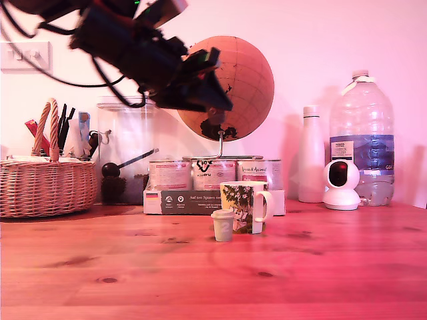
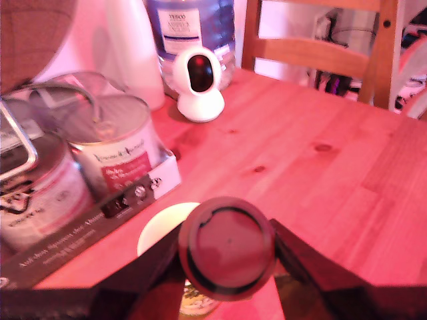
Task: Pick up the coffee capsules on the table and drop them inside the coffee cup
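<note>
Clamped between the gripper's two dark fingers is the dark capsule, its round lid facing the wrist camera. Below it in the wrist view shows the pale rim of the coffee cup. In the exterior view the cup stands on the wooden table with its handle toward that view's right, and the pale capsule stands upright just in front of it, toward that view's left. Behind them sit labelled tins on a dark box, a globe, a wicker basket, a white bottle, a small white camera and a large water bottle. A wooden chair stands beyond the table. Overhead, the arm slopes down from the exterior view's upper left, high above the cup.
</note>
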Motion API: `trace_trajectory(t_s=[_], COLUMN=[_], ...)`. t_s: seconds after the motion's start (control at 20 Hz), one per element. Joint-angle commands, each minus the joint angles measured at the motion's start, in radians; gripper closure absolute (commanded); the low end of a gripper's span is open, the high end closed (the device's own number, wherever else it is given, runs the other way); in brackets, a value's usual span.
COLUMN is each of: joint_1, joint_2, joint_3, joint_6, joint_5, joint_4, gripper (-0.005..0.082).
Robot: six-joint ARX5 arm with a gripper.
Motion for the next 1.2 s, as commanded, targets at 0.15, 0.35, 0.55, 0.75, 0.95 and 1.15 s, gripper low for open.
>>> trace_trajectory(t_s=[0.15, 0.35, 0.55, 0.75, 0.95, 1.15], joint_1=[0.001, 0.004, 0.008, 0.011, 0.015, 0.022], joint_2=[0.101, 0.171, 0.238, 0.299, 0.360, 0.428], joint_3=[0.108, 0.232, 0.349, 0.451, 0.541, 0.635], joint_6=[0.004, 0.005, 0.005, 0.005, 0.004, 0.004], joint_5=[0.010, 0.013, 0.012, 0.012, 0.011, -0.001], joint_4=[-0.081, -0.193, -0.307, -0.399, -0.486, -0.571], gripper=[0.0554, 0.0554, 0.0554, 0.0554, 0.0554, 0.0554])
